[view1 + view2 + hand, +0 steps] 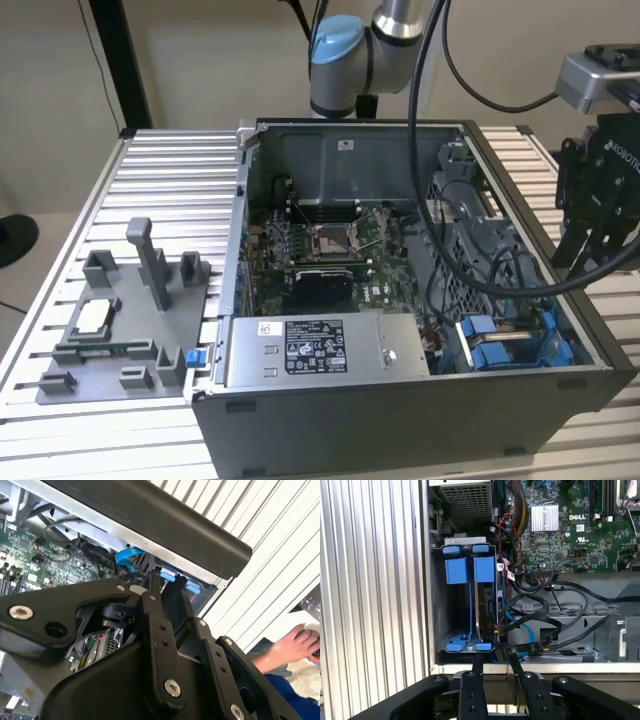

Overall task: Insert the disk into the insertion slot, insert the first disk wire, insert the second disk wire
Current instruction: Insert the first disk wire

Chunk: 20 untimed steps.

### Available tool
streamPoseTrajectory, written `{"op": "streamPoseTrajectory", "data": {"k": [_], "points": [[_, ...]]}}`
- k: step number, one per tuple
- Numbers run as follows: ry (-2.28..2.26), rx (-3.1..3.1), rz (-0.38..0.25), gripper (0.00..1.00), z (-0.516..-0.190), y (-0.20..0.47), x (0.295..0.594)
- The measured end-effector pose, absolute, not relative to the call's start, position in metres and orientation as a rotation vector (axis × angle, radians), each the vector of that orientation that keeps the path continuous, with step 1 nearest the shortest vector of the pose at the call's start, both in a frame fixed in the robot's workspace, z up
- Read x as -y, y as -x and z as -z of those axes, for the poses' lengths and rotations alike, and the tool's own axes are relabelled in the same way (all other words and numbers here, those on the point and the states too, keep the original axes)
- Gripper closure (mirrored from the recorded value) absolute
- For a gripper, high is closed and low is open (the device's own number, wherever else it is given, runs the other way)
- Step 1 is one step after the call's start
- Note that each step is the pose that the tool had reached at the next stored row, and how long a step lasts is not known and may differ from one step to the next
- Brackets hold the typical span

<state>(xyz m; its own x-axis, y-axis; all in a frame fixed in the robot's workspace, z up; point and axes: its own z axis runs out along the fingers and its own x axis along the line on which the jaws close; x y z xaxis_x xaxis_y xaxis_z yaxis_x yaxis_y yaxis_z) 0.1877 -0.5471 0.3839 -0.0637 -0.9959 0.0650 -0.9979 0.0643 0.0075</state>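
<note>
- Hovering over the near right corner of the open black computer case (pixel 400 420), at the exterior view's right, the black linkage gripper (pixel 494 656) held its fingers (pixel 476 667) parted, with nothing between them.
- The black disk (pixel 485 600) stood on edge in the insertion slot (pixel 440 615) of the grey sheet-metal cage, beside blue plastic carriers (pixel 456 570).
- Loose black and blue wires (pixel 555 585) lay just beside the disk; whether any was plugged in could not be told.
- As a judgement, the fingers risked snagging those loops or striking the case rim, which would pull a connector askew.

Beige wall (pixel 200 60) behind ribbed aluminium table (pixel 170 185)
</note>
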Motion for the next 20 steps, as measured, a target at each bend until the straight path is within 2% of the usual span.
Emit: {"op": "streamPoseTrajectory", "data": {"k": [6, 20], "points": [[-2.118, 2.254, -0.053, 0.0, -0.384, -0.188, 0.547], [-2.224, 2.364, 0.217, 0.0, -0.384, -0.188, 0.563]]}}
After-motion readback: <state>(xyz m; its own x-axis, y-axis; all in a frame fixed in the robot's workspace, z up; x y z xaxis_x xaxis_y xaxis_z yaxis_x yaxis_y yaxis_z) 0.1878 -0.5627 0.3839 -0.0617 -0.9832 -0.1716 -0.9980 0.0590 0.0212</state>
